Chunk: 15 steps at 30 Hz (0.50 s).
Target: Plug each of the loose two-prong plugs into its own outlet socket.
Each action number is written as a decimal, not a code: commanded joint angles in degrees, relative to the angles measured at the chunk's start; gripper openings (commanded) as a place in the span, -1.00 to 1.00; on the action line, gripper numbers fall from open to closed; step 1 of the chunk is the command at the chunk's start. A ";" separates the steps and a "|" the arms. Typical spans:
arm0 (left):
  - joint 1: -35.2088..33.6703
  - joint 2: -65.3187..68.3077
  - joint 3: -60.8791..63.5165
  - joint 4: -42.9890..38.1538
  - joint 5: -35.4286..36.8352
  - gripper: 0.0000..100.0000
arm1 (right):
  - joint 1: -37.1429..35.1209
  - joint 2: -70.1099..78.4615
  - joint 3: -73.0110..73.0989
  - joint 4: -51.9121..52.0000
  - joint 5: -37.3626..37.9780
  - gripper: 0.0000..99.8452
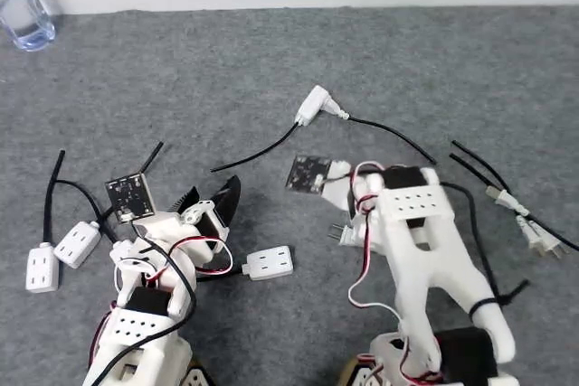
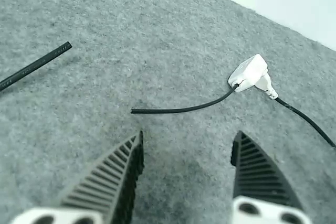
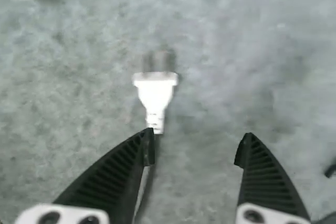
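At nine o'clock on the grey mat point(image 1: 271, 51), two white sockets point(image 1: 42, 268) lie side by side on their short cords, both with nothing plugged in. So the work looks barely begun, if begun at all.

Just beside them, the left arm sits low at seven o'clock, its wrist tipped toward one o'clock. The left gripper point(image 2: 186, 142) is spread wide and holds nothing, with bare mat between its jaws.

A third socket point(image 1: 270, 262) lies near six o'clock between the two arms, also unfilled.

Up near twelve o'clock is a white connector point(image 1: 312, 106) with black cord off each end. It may be a joined pair, but I cannot tell.

The right arm rises from five o'clock and leans toward eleven, its wrist bent down over a loose plug point(image 3: 156, 90). The right gripper point(image 3: 199, 142) is likewise wide open and empty. The plug lies flat just ahead of it, its cord end just beside one fingertip, not gripped.

At three o'clock, two more plugs point(image 1: 507, 201) lie on their cords, well apart from every socket — most of the mating is left to do.
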 commanded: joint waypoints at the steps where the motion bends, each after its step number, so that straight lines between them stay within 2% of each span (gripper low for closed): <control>1: 0.44 -0.53 -0.31 -1.58 -0.62 -0.48 | -2.86 -0.75 0.97 -0.84 0.00 -0.51; 6: 0.18 -0.53 -0.31 -1.49 -0.62 -0.48 | -6.20 0.22 3.52 -1.10 2.81 -0.51; 15: 0.18 -0.53 -0.31 -1.49 -0.62 -0.48 | -5.85 6.90 3.60 -6.37 6.07 -0.51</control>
